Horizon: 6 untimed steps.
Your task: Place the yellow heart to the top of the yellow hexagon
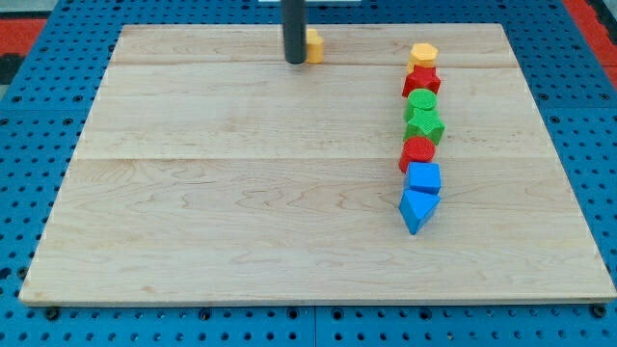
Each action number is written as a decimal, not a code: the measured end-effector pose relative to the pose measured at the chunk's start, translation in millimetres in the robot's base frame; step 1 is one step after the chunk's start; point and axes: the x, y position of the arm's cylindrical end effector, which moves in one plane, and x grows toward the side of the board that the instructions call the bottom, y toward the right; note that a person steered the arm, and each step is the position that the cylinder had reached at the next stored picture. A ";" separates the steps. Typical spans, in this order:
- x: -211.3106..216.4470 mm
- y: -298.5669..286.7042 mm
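Mid-push: my tip [294,61], with no hand to open or close, touches the yellow heart [313,44] near the tabletop [241,193] top edge, needing further travel toward the top-right yellow hexagon [422,54].

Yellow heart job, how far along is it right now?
Done: the yellow heart sits near the board's top edge, roughly level with the yellow hexagon. In hand: my tip is against the heart's left side, in place to push rightward. Left: a clear gap still separates heart and hexagon, and the heart must end above the hexagon at the column's top.
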 end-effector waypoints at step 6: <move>-43.2 116.6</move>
